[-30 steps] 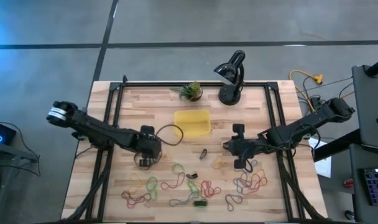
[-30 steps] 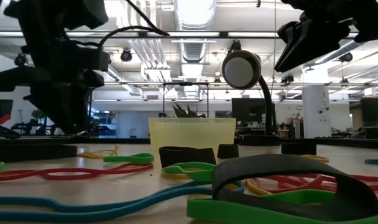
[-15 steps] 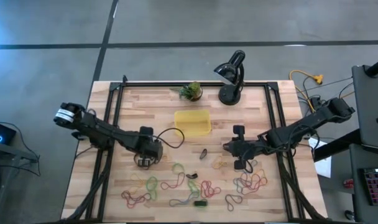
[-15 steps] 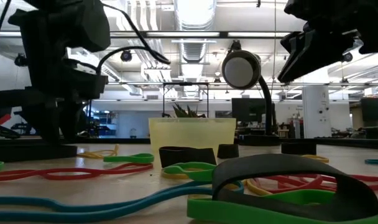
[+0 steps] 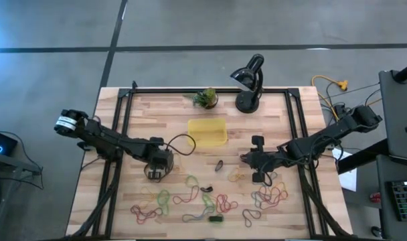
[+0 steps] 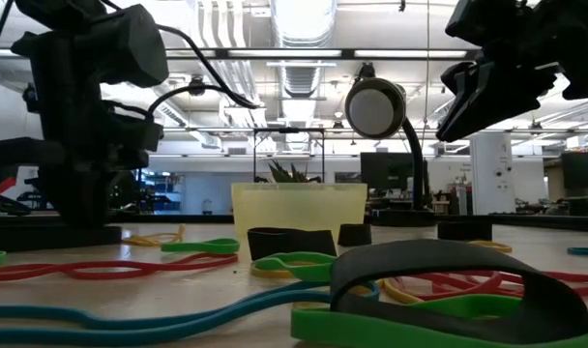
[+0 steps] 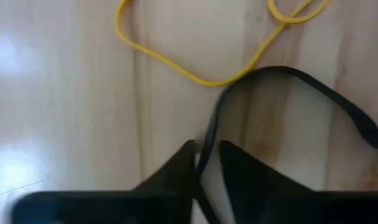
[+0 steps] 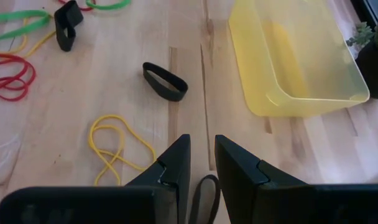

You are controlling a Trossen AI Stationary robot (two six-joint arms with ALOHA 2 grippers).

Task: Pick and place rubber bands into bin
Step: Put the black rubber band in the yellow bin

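Many coloured rubber bands [image 5: 190, 199] lie scattered on the near half of the wooden table. The yellow bin [image 5: 207, 132] stands at mid table, toward the far side. My left gripper [image 5: 155, 172] is down at the table left of the bin, shut on a large dark ring [image 7: 288, 81] that lies flat beside a yellow band [image 7: 176, 65]. My right gripper [image 5: 245, 158] hangs above the table right of the bin [image 8: 301, 56], slightly open and empty over a small dark band [image 8: 204, 186]. Ahead of it lie a black band [image 8: 165, 81] and a yellow band [image 8: 114, 143]. My left gripper pinches the dark ring's thin strand [image 7: 209, 134] between its two fingers [image 7: 176, 168]. The fingers come from above, pointing down, and lie across the strand. The rest of the ring lies on the wood. My right gripper has nothing between its two fingers [image 8: 173, 162]; the small dark band on the table shows as a loop in the gap. The fingers slant down toward the bin. The gripper is well above the table [image 6: 497, 68], and the band still lies on the wood.
A black desk lamp [image 5: 249, 84] and a small potted plant [image 5: 205, 98] stand at the far edge behind the bin. Black frame rails [image 5: 123, 134] run along the table's left and right sides. A small black band and a yellow band lie between the two grippers.
My left gripper has sunk to the table over the dark ring and its fingers have shut on the ring's strand. My right gripper has come down a little while staying slightly open.
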